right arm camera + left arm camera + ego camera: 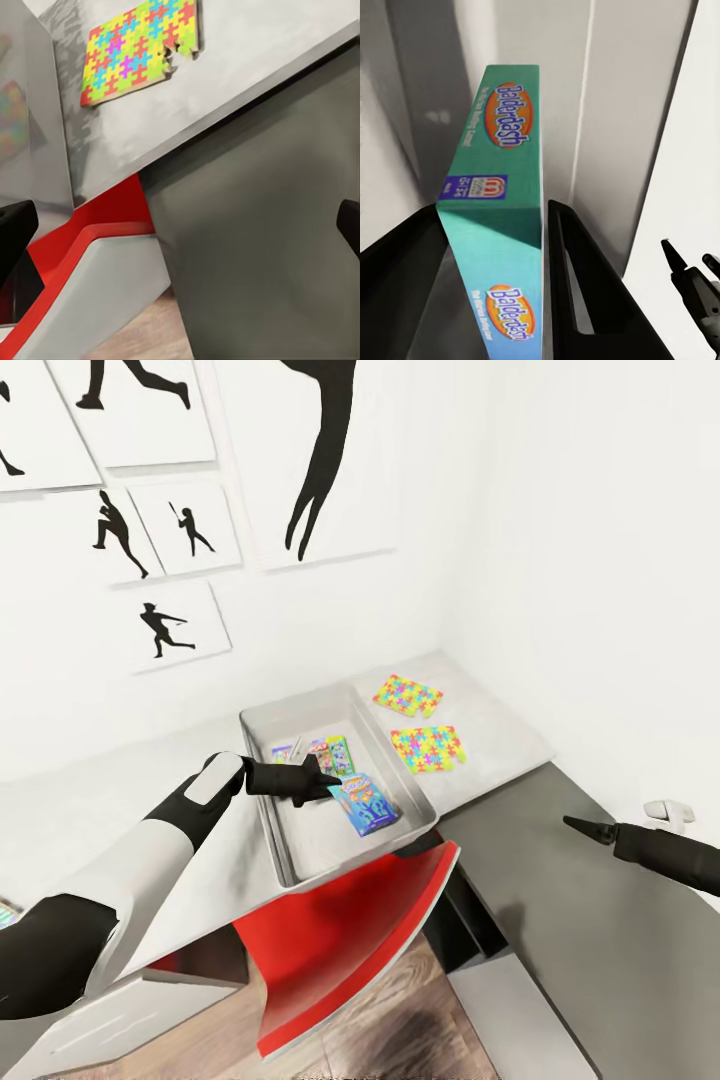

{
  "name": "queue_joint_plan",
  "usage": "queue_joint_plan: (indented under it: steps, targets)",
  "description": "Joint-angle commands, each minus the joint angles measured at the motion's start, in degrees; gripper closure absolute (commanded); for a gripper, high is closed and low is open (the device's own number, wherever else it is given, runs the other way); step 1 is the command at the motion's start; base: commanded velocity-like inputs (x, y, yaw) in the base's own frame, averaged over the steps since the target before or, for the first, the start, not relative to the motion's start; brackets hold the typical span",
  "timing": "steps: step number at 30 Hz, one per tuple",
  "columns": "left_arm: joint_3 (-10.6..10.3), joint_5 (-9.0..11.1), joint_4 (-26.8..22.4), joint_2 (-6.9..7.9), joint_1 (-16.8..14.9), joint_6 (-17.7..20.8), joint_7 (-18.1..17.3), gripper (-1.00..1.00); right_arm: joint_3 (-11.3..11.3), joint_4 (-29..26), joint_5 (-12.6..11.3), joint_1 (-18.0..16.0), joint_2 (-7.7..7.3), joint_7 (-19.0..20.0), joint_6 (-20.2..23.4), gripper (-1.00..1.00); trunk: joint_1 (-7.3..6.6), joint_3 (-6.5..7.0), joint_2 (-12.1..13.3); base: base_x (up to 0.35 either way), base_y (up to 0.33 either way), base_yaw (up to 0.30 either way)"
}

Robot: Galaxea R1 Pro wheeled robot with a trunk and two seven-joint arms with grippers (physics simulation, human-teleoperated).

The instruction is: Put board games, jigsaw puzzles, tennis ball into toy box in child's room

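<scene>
— Where's the left claw [318, 788] right now?

— Over the open top of the toy box [290, 860], which sits on the desk [100, 815] against the white wall. It's clamped on a teal board game [499, 225] — the left wrist view shows "Balderdash" lettered on its edge, with a black finger [577, 285] pressed against each side.

— Anything already in the box?

— Yes. A printed box [335, 752] lies toward the wall end, with something small beside it that I can't make out.

— And the jigsaw puzzles?

— Both flat on the desk, outside the toy box on its right. One jigsaw puzzle [408, 695] is nearer the wall, the other [428, 747] nearer the desk's front edge; they're apart from each other. The right wrist view catches the nearer one with a piece or two loose at its corner.

— The right claw [585, 828]?

— Hanging well off to the right, over a lower dark grey surface [600, 950] — fingers wide open, holding nothing. A red chair [360, 930] is tucked under the desk below the box.
</scene>
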Motion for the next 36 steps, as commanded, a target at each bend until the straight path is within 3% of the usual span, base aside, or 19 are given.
queue_joint_plan:
  steps: [1,15,28,29,36]
  targets:
    - [-0.3,-0.1,0.0,0.07,-0.06,-0.02,-0.41,1.0,-0.05,-0.01,-0.31,-0.05,-0.01,-0.04,0.48,-1.0,0.03,-0.18,-0.1,0.0,0.0,0.0]
    - [-0.31,-0.1,-0.01,0.08,-0.06,-0.02,-0.37,1.0,-0.04,-0.01,-0.32,-0.05,-0.01,-0.04,0.48,-1.0,0.03,-1.41,-0.1,0.0,0.0,0.0]
    - [-0.31,-0.1,0.01,0.08,-0.06,-0.05,-0.29,1.0,-0.05,-0.01,-0.32,-0.04,-0.01,-0.04,0.48,-1.0,0.03,-1.7,-0.1,0.0,0.0,0.0]
    - [-0.31,-0.1,0.0,0.08,-0.06,-0.04,-0.28,-1.0,-0.05,-0.01,-0.32,-0.06,-0.01,-0.04,0.48,-1.0,0.03,-1.71,-0.1,0.0,0.0,0.0]
    - [-0.29,-0.1,0.03,0.08,-0.05,-0.04,-0.22,-1.0,-0.05,-0.01,-0.32,-0.05,-0.01,0.02,0.48,-1.0,0.03,-1.72,-0.1,0.0,0.0,0.0]
